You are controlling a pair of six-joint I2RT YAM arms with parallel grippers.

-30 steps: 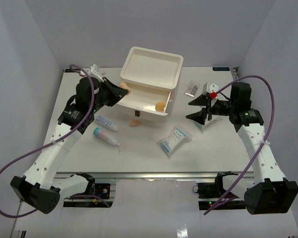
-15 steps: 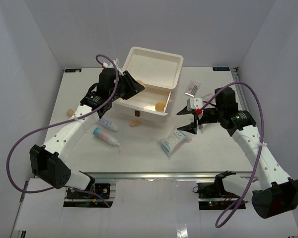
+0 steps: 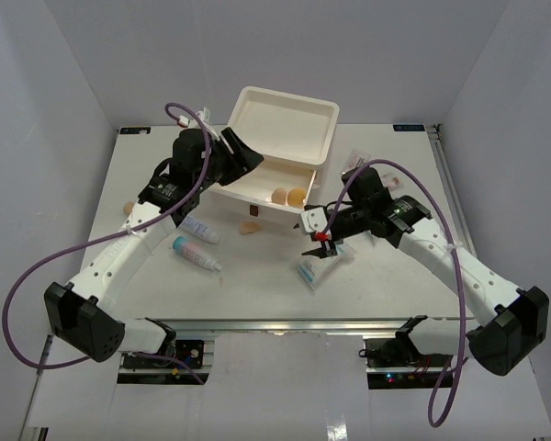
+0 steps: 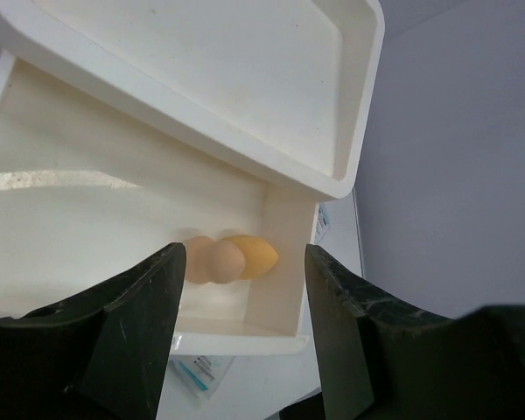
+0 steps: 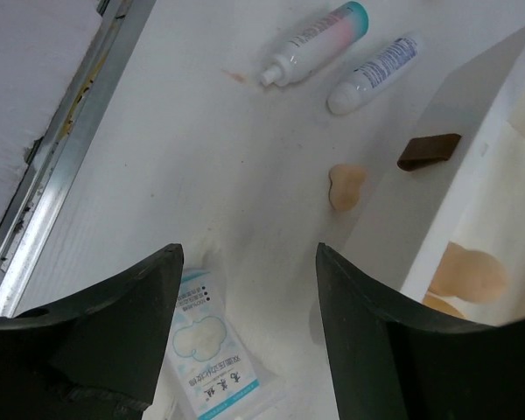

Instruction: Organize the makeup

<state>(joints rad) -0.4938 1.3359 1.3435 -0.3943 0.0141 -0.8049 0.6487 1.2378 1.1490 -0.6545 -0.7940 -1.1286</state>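
In the drawer box [image 3: 285,124], two sponges [image 4: 214,261] lie at the right end of the pulled-out drawer [image 4: 87,219], under the left gripper [image 3: 241,153], whose fingers are spread and empty. Just in front of the box, the right gripper [image 5: 245,254] hovers with fingers apart over a packet [image 5: 206,346], seemingly lining up a grab.

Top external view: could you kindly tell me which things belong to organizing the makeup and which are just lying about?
Makeup: tan sponges, tubes, blue-and-white packets, cream drawer box, brown tab.
Other: nothing.
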